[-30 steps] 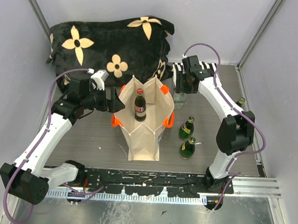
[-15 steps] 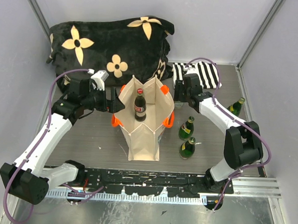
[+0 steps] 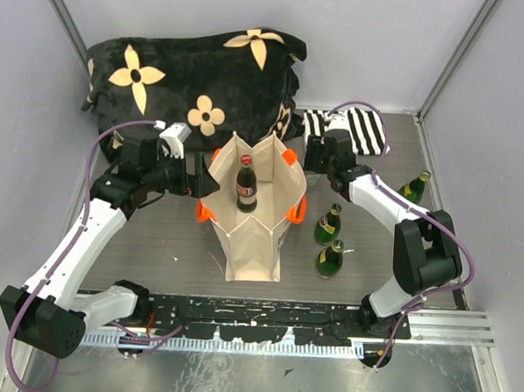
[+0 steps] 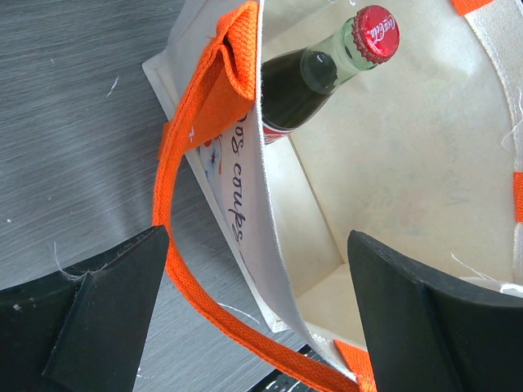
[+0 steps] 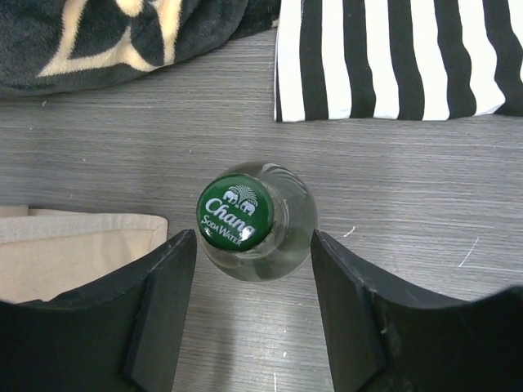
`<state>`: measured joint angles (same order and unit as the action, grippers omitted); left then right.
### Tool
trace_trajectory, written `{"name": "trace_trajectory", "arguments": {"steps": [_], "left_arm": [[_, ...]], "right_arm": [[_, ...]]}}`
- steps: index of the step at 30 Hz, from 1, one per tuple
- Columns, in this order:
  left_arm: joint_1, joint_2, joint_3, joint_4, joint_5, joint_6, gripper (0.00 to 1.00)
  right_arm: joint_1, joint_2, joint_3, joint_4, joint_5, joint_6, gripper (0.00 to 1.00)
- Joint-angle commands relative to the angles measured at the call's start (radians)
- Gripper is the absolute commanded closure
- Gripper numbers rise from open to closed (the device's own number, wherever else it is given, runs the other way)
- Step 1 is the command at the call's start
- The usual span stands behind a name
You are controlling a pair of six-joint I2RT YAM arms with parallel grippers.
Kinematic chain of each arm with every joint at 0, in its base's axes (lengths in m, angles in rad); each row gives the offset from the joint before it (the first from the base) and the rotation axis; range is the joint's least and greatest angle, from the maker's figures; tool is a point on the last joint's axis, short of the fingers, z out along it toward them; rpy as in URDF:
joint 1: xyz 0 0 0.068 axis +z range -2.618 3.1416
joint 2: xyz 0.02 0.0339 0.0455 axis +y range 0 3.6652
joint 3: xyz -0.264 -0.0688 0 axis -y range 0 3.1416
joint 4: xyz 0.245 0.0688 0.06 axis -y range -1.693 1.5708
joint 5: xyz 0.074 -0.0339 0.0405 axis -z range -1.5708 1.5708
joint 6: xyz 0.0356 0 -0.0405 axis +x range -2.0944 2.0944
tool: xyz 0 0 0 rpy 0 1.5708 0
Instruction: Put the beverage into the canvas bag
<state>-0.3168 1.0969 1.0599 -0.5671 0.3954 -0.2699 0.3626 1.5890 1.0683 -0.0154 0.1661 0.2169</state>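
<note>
The beige canvas bag (image 3: 254, 215) with orange handles stands open at the table's middle. A cola bottle (image 3: 246, 185) with a red cap stands inside it and also shows in the left wrist view (image 4: 315, 77). My left gripper (image 3: 199, 177) is open, and the bag's left wall (image 4: 274, 269) and an orange handle (image 4: 192, 269) run between its fingers. My right gripper (image 3: 315, 160) is open just right of the bag. Its fingers flank a clear soda-water bottle (image 5: 257, 219) with a green cap, with small gaps on both sides. In the top view that bottle is hidden under the gripper.
Three green bottles stand right of the bag: two close together (image 3: 328, 224) (image 3: 330, 259) and one further right (image 3: 414, 186). A black flowered cushion (image 3: 189, 69) lies at the back. A black-and-white striped cloth (image 3: 364, 131) lies behind the right gripper.
My right gripper has turned but stayed at the clear bottle, which showed in the top view earlier. The left arm and the bag have not moved.
</note>
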Motion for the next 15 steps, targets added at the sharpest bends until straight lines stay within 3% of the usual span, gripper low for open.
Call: {"name": "trace_trajectory", "arguments": {"steps": [1,15], "left_arm": [[0.002,-0.007,-0.006,0.002,0.019,0.006,0.02],[0.002,0.021,0.015,0.008,0.029,0.006,0.02]], "right_arm": [[0.005,-0.010,0.036,0.081,-0.031,-0.002,0.34],[0.004,0.066,0.039,0.166,-0.016,-0.022,0.30]]}}
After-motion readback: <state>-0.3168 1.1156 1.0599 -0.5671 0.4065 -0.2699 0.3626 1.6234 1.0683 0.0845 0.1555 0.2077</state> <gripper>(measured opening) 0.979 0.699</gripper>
